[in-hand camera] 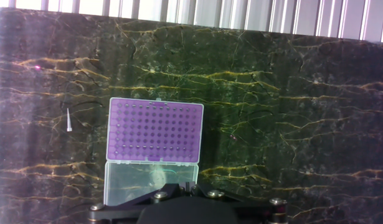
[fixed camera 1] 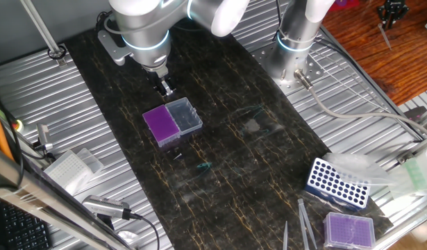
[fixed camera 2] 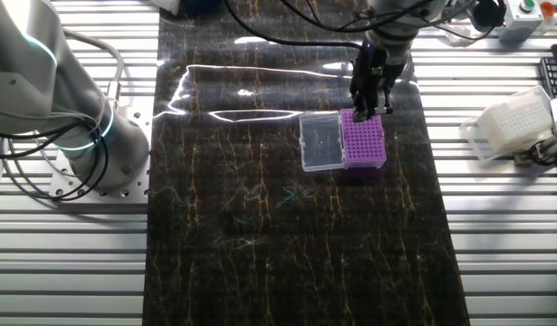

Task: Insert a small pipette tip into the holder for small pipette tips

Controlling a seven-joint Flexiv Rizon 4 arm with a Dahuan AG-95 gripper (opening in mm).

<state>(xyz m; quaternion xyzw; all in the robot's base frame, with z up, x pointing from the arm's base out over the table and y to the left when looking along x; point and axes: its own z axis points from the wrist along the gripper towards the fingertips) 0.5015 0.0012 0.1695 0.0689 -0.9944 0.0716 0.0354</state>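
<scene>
The holder for small pipette tips has a purple gridded top (fixed camera 1: 161, 125) and a clear lid (fixed camera 1: 186, 116) joined alongside. It sits on the dark mat and also shows in the other fixed view (fixed camera 2: 363, 141) and the hand view (in-hand camera: 156, 132). My gripper (fixed camera 1: 166, 90) hangs above the holder's far edge, apart from it; it also shows in the other fixed view (fixed camera 2: 373, 109). In the hand view my gripper (in-hand camera: 190, 185) has its jaws together, with nothing seen between them. A small pipette tip (in-hand camera: 68, 120) lies on the mat in front of the purple top. A faint teal sliver (fixed camera 1: 203, 167) lies on the mat further out.
A blue rack with large round holes (fixed camera 1: 338, 182), a lidless purple box (fixed camera 1: 349, 230) and grey tweezers (fixed camera 1: 305, 223) are at the mat's near right corner. A white tip box (fixed camera 2: 512, 127) stands on the slatted table beside the mat. A second arm's base (fixed camera 1: 296, 42) stands at the back.
</scene>
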